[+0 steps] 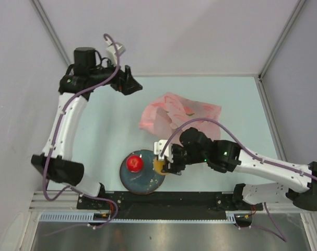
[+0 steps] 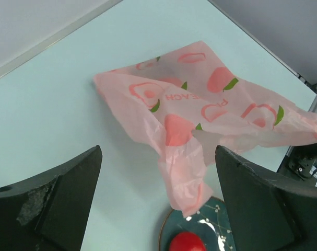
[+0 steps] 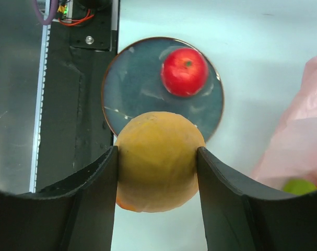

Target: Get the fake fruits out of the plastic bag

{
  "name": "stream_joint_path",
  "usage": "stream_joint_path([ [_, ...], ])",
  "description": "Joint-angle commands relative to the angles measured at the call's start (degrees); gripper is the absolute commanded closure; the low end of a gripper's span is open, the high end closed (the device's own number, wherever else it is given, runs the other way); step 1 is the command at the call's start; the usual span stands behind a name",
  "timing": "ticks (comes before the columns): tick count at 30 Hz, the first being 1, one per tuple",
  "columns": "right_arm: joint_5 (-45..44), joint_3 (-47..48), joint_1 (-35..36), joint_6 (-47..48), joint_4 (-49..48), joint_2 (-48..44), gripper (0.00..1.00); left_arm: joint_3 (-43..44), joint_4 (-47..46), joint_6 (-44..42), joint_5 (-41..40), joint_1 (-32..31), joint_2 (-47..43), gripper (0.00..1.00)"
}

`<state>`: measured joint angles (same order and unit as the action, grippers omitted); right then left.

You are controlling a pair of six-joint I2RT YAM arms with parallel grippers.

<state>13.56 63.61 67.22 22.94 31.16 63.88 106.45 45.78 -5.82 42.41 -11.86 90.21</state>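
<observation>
The yellow-orange fruit (image 3: 158, 159), clamped in the right end effector (image 3: 157, 151) seemingly over the rim, should be lowered onto bare plate (image 3: 132, 89) beside the red apple (image 3: 184, 71); the left end effector (image 1: 129, 81) is spread wide.
</observation>
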Motion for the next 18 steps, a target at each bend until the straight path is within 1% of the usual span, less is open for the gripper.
stream_joint_path([
  [1, -1.77, -1.12, 2.56, -1.49, -8.82, 5.97, 0.72, -5.81, 1.15, 0.2, 1.71, 3.5, -9.08, 0.05],
  [2, -2.05, -1.47, 1.69, -2.02, -11.18, 7.56, 0.72, -7.91, 1.15, 0.63, 1.88, 4.73, -12.14, 0.05],
  [5, -0.91, -4.98, -0.94, -4.04, -16.72, 12.23, 0.72, -11.69, 0.01, 2.04, 2.59, 5.62, -16.81, 0.05],
  [6, -0.73, -6.91, -1.73, -3.78, -21.09, 13.02, 0.73, -13.88, -0.16, 2.31, 2.76, 5.62, -19.26, 0.05],
  [9, -0.82, -7.89, -1.74, -1.15, -26.31, 16.36, 0.72, -16.63, 0.18, 2.75, 2.68, 6.05, -23.23, 0.04],
  [13, -1.35, -8.24, -2.88, 0.53, -30.53, 20.93, 0.72, -18.39, 2.03, 2.05, 1.88, 8.07, -25.61, 0.03],
  [14, -1.17, -8.24, -3.06, 1.05, -32.98, 22.07, 0.72, -19.17, 2.21, 1.96, 1.8, 8.34, -25.96, 0.03],
  [18, -1.87, -8.24, -3.33, 1.49, -37.04, 24.97, 0.71, -21.64, 1.95, 2.31, 2.23, 8.87, -27.63, 0.03],
])
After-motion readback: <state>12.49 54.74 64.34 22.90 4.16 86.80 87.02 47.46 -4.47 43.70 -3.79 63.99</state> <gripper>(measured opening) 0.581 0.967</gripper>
